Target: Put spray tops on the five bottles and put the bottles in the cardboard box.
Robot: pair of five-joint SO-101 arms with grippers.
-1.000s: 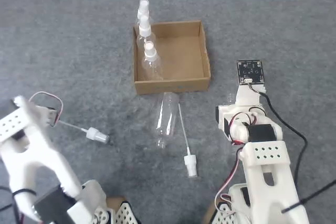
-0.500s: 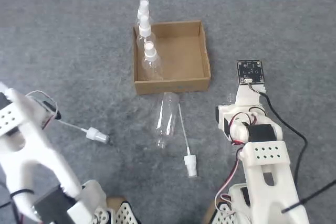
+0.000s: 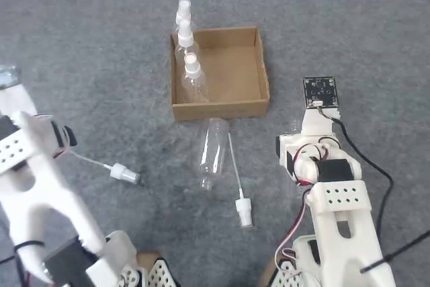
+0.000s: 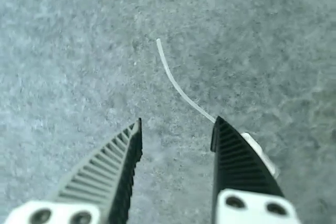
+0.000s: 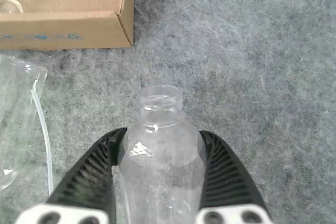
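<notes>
Jaws of the right gripper (image 5: 163,135) are clamped on a clear uncapped plastic bottle (image 5: 160,161), near-right of the brown cardboard box (image 3: 218,109) on the grey felt desk (image 3: 101,65). At left, the left gripper (image 4: 177,124) hangs with jaws apart over a white spray top with thin tube (image 3: 124,174). Three capped clear bottles (image 3: 193,78) line the box's left wall; the farthest possibly stands outside. A second uncapped bottle (image 3: 213,152) lies just nearer than the box.

The left end effector (image 4: 177,123) has drawn leftward, away from the spray top (image 3: 125,174).
</notes>
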